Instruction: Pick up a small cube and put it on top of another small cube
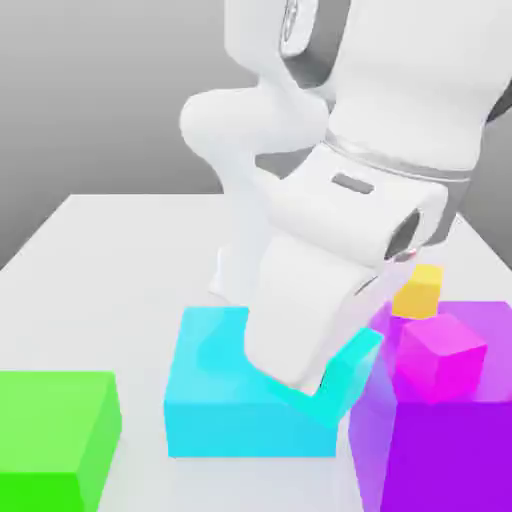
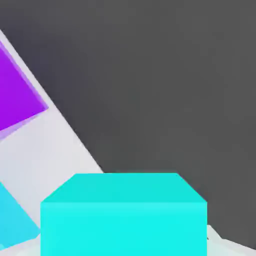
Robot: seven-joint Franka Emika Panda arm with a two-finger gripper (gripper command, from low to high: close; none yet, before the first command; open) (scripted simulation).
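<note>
While the white arm leans low over the large flat cyan block, the gripper's fingers are clamped on the small cube, which sits close before the hand camera. Beside the cyan block stands a purple block carrying a magenta cube and an orange cube; a green block lies well apart.

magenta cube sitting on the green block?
No: the magenta cube rests on the purple block, far from the green block.

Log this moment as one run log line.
gripper: shut on small cyan cube | magenta cube and yellow cube on purple block | stacking: not yet done
</note>
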